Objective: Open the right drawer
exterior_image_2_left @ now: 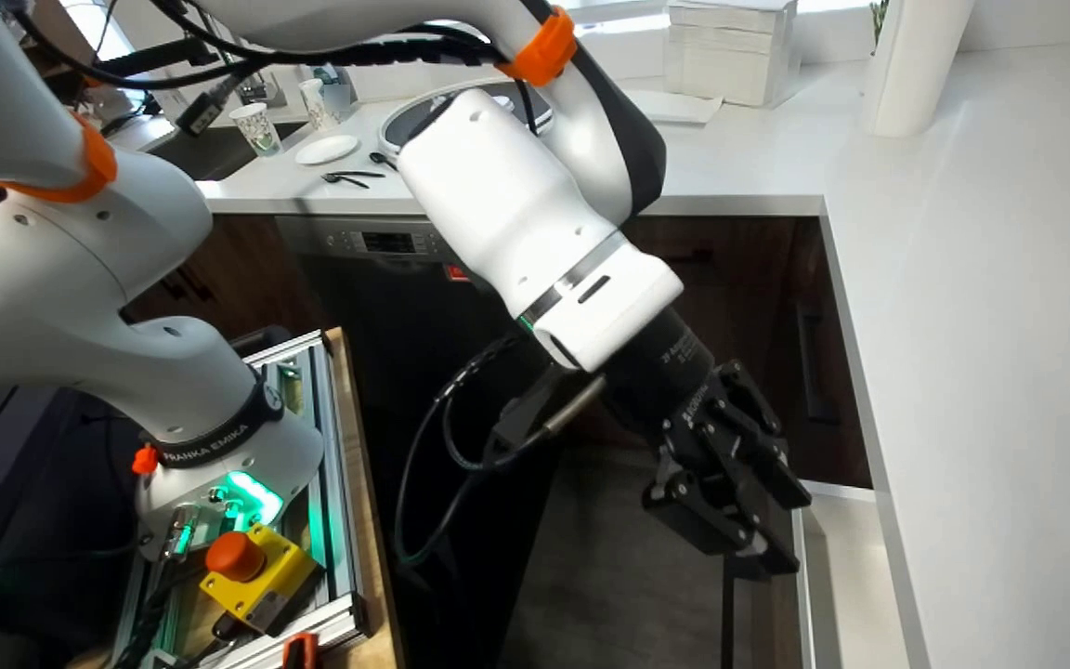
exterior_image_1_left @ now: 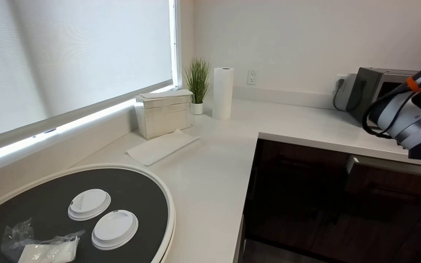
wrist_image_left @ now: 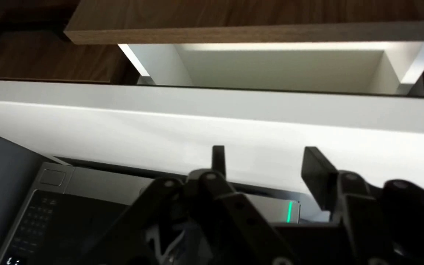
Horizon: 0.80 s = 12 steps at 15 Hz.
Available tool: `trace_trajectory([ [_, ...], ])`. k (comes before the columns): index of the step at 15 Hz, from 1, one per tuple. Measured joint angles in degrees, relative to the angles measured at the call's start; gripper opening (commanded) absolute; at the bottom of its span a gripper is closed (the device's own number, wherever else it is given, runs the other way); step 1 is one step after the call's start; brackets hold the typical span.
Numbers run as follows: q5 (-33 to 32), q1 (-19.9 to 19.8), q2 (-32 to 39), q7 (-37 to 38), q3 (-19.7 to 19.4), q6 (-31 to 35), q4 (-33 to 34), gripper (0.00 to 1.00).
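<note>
Jaws, black and angular, stand spread near the right drawer [wrist_image_left: 260, 34], wood-grained in front, pale inside.

Arm [exterior_image_2_left: 591, 125]: mine, white and sharply bent.
Wrist [exterior_image_2_left: 540, 223]: I see it slanting downward.
Gripper [wrist_image_left: 263, 162]: mine, black, its jaws well apart in the wrist view.

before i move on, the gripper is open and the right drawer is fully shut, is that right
The right drawer is not shut: the wrist view shows it pulled out past the counter edge. The gripper is open, as you say.
</note>
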Motion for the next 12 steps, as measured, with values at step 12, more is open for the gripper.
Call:
trace_trajectory([
  [12,15.02,2.09,10.06,-25.33,-2.84,-7.51,12.51,0.00],
])
